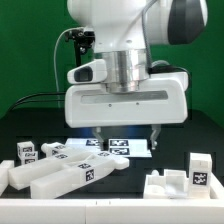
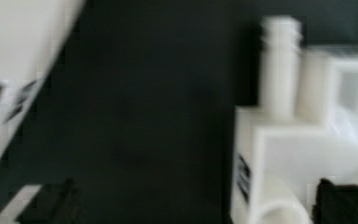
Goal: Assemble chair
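Exterior view: the tool (image 1: pixel 128 139) hung wide, nothing between its jaws, over the marker board (image 1: pixel 120 148) at centre frame. Tagged chair bars (image 1: pixel 65 172) lay on the black tabletop (image 1: pixel 130 178) at lower left, and a notched chair block (image 1: pixel 180 183) sat at lower right. Wrist view caught a blurred white chair part (image 2: pixel 309 130).

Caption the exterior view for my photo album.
Open gripper hangs over the black table, white chair parts at both sides.
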`<control>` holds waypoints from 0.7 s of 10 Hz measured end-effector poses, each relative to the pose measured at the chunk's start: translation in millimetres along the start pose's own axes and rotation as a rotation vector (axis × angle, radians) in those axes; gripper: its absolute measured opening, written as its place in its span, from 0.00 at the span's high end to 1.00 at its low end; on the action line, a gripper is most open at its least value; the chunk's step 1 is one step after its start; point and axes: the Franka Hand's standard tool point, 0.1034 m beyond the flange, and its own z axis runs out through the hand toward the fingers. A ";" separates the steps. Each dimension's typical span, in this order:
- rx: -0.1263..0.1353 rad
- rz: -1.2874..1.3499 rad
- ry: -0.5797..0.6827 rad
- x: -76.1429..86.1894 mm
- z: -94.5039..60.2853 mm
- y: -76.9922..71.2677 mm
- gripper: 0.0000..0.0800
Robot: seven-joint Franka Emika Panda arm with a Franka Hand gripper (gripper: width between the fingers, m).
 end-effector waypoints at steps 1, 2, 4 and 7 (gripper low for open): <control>-0.005 -0.078 -0.025 -4.4 -0.6 14.3 0.19; -0.024 -0.238 -0.006 -6.1 -1.3 25.5 0.19; -0.051 -0.401 0.017 -14.8 -3.6 36.7 0.19; -0.063 -0.481 -0.020 -19.7 0.3 42.5 0.19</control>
